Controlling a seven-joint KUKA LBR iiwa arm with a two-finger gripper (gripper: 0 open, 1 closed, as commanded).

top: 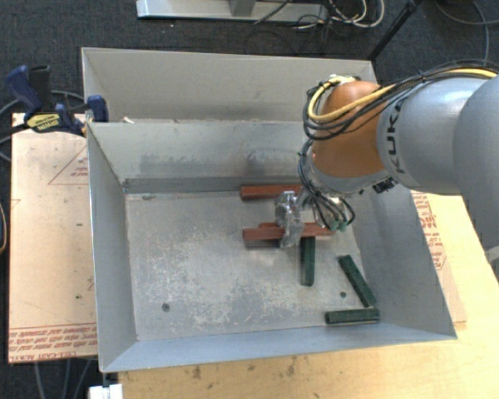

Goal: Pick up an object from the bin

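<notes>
Pincer (289, 223) low over a red-brown bar (260, 237), just right of the middle of the grey bin (191, 306).
The red-brown bar lies flat on the bin floor, running 9 to 3 o'clock. The pincer stands across it, and the bar's left end shows at the pincer's 8 o'clock. Whether the pincer is spread or pressed together I cannot tell. A second red-brown bar (262, 192) lies at its 11 o'clock, near the foot of the back wall. An upright green bar (307, 264) lies at 5 o'clock, running 12 to 6, its top end just beside the first bar. Toward 4 o'clock, near the front right corner, lie a slanted green bar (357, 280) and a level green bar (351, 316); their right ends are close, perhaps touching. The arm's orange cover (345, 135) sits at the pincer's 1 o'clock.
</notes>
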